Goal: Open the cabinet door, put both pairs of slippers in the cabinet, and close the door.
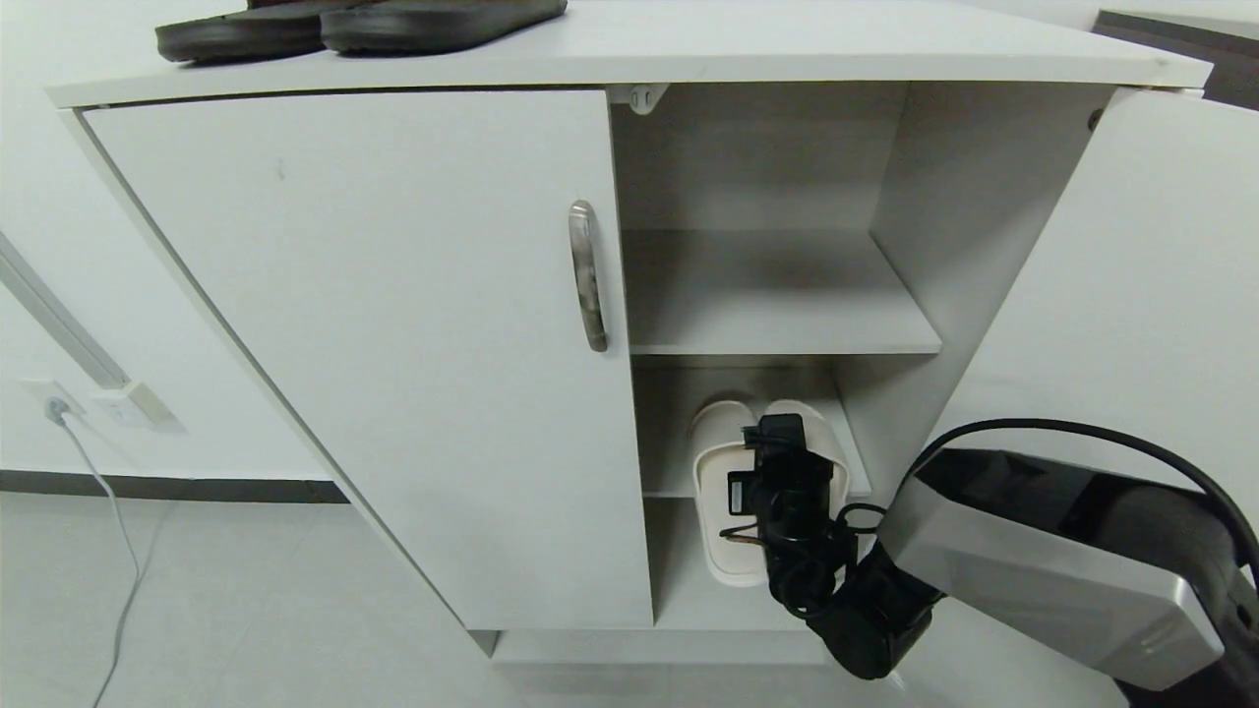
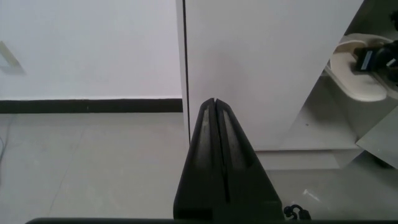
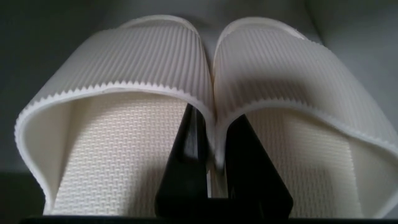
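Note:
The pair of white slippers (image 1: 720, 492) lies side by side in the cabinet's (image 1: 787, 59) lower compartment, heels sticking out over its front edge. My right gripper (image 1: 777, 438) is shut on their adjoining inner edges; the ribbed straps (image 3: 137, 68) arch over my right gripper (image 3: 214, 127). A dark pair of slippers (image 1: 354, 25) rests on the cabinet top at the left. The right door (image 1: 1151, 275) is swung open, while the left door (image 1: 374, 324) is closed. My left gripper (image 2: 214, 106) is shut and empty, low before the left door's outer bottom corner, with the white slippers (image 2: 354, 71) off to its side.
A bare middle shelf (image 1: 777, 315) sits above the white slippers. The left door carries a metal handle (image 1: 587, 275). A wall socket with a hanging cable (image 1: 54, 405) is left of the cabinet, above the pale tiled floor (image 1: 197, 590).

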Available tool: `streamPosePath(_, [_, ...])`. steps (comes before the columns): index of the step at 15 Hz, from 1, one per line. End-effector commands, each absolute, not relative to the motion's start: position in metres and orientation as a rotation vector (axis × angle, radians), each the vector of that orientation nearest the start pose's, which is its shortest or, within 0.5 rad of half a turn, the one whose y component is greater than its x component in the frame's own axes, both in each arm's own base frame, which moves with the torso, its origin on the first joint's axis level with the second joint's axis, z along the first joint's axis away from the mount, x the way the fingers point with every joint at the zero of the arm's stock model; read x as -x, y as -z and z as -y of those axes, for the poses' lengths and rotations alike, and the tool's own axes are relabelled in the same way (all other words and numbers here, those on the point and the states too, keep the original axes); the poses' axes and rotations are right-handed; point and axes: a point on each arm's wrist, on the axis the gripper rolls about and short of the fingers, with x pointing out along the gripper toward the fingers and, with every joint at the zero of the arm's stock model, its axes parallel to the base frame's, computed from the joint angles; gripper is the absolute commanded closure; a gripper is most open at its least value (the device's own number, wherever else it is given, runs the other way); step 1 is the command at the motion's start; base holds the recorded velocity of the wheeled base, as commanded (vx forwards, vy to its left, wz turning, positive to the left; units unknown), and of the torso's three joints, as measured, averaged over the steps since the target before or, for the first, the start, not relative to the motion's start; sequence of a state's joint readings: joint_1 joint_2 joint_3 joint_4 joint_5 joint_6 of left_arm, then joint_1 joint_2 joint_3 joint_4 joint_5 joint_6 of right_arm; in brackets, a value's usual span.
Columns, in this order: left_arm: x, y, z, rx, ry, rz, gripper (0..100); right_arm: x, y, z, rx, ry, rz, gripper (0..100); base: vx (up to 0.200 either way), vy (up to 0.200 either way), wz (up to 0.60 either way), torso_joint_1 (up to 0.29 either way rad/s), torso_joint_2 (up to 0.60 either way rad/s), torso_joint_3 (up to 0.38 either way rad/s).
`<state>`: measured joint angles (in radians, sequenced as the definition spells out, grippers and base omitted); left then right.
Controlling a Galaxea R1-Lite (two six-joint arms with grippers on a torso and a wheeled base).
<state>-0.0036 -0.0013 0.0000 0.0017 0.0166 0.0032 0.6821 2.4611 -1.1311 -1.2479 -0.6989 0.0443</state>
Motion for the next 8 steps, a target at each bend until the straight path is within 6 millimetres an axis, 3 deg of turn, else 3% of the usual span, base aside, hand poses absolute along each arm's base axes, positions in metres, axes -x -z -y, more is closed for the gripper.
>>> streamPosePath(1, [0.023,-0.075,0.0,-0.002,-0.014,-0.002,100,-0.372,-0.036,-0.273,-0.005,0.03,-0.048,100,0.0,0.0,0.0,0.0,0.0,0.0])
streamPosePath(6, [0.023,-0.075,0.0,-0.003,-0.015,-0.002,100,-0.396,-0.041,-0.279,-0.012,0.035,-0.043,100,0.0,0.0,0.0,0.0,0.0,0.0])
streamPosePath(8, [0.023,-0.075,0.0,-0.002,-0.015,-0.002,100,-0.409,-0.052,-0.277,-0.018,0.053,-0.033,100,0.0,0.0,0.0,0.0,0.0,0.0])
